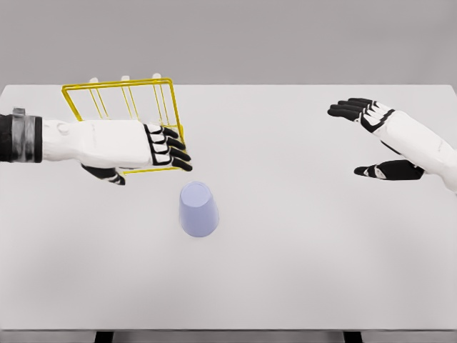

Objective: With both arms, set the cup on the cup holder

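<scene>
Head view showed your lavender cup (199,209) upside down near the table's (321,271) middle, untouched. Your left hand (163,148), fingers extended and holding nothing, overlapped the yellow wire cup holder (121,89) by the far-left corner. Your right hand (371,118) hovered spread and empty near the right edge. You had everything left: grasping, lifting, placing.

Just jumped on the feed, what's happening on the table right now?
Nothing is grasped. The left hand hovers with fingers extended over the yellow wire cup holder at the table's far left. The pale lavender plastic cup sits untouched, mouth down, on the white table. The right hand is open, well off to the right.
</scene>
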Available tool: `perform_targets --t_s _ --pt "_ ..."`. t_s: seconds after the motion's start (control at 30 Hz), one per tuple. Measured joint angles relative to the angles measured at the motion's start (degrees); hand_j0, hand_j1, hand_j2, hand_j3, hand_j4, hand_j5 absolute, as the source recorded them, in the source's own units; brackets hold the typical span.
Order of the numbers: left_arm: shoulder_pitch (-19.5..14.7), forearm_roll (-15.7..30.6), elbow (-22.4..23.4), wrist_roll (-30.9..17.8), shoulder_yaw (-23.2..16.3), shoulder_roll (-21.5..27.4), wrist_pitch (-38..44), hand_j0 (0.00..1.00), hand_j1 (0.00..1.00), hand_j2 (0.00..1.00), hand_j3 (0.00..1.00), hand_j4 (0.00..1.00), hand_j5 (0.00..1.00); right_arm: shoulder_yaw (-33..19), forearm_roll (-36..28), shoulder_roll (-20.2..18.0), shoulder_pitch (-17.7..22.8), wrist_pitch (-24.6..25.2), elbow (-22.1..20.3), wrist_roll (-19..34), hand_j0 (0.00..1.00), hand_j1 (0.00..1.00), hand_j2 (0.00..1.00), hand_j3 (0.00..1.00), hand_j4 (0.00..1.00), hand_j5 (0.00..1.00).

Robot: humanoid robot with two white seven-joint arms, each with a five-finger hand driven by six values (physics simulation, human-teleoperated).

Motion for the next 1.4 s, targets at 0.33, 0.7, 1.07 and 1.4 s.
perform_targets --t_s 0.33,0.7,1.07,1.4 --pt "-3.0 0.2 -0.2 -1.3 -4.5 -2.8 0.0 1.0 1.0 1.0 1.0 1.0 1.0 0.0 0.1 0.1 -0.3 0.0 0.0 0.0 1.0 1.0 1.0 1.0 1.0 1.0" --pt "-7.6 0.2 -0.1 -1.5 -10.8 -7.2 0.0 1.0 1.0 1.0 1.0 1.0 1.0 0.2 0.4 0.1 -0.4 0.0 0.0 0.0 1.0 1.0 1.0 1.0 1.0 1.0" --pt "-8.1 -0.9 1.7 -1.5 -13.3 -10.6 0.0 1.0 1.0 1.0 1.0 1.0 1.0 0.1 1.7 0.4 -0.4 0.0 0.1 0.0 1.0 1.0 1.0 1.0 1.0 1.0" --pt "-8.5 -2.0 5.3 -1.5 -14.5 -12.5 0.0 1.0 1.0 1.0 1.0 1.0 1.0 -0.2 1.9 0.5 -0.4 0.0 0.0 0.0 1.0 1.0 1.0 1.0 1.0 1.0"
